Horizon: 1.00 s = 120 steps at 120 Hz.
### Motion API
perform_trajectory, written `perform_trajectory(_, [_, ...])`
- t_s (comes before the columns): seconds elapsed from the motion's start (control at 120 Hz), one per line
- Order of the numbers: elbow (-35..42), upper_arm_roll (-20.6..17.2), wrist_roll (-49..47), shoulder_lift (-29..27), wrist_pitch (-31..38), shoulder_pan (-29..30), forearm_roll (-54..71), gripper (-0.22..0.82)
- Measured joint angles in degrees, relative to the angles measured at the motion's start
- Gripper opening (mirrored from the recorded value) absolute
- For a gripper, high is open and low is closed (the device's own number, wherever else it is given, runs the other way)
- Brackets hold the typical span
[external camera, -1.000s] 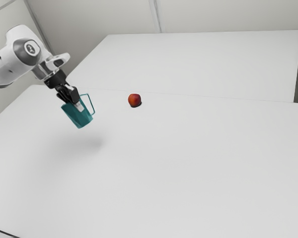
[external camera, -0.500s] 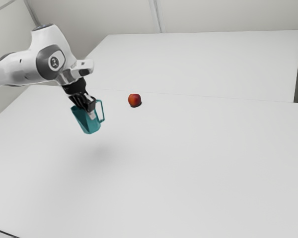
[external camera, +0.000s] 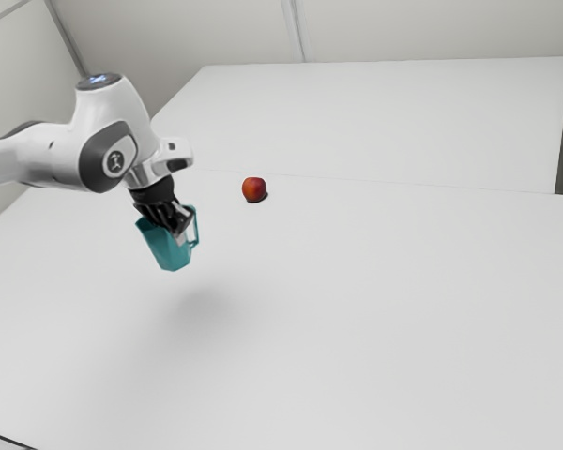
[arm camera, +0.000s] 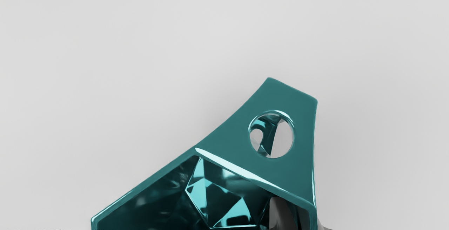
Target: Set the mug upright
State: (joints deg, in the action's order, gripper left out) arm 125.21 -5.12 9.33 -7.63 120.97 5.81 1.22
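Note:
In the exterior view my gripper (external camera: pixel 179 233) holds the teal mug (external camera: pixel 168 254) in the air, with a soft shadow on the table below. The mug's opening is up and its base down, leaning a little, its handle on the exterior view's right. The wrist view shows the faceted inside of the mug (arm camera: pixel 228 177) and its handle's broad top with a round hole. My gripper (arm camera: pixel 304 222) is shut on the mug's wall, one finger inside the opening and the other outside, mostly hidden behind the wall.
A red apple (external camera: pixel 254 189) sits on the white table (external camera: pixel 357 309), beyond the mug toward the exterior view's right. Behind it stands another white surface (external camera: pixel 385 122), with pale walls at the back.
My hand has carried the mug toward the exterior view's right and lower. The mug has turned from a strong lean to a more upright one. The apple has stayed where it was.

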Motion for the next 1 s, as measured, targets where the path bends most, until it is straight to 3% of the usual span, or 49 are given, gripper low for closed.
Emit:
perform_trajectory(0.458, [7.7, -1.98, -9.97, -0.06, 12.52, -2.15, 3.77, -0.18])
perform_trajectory(1.0, [11.74, -4.83, -19.81, 1.27, 17.26, -3.46, 4.81, -0.18])
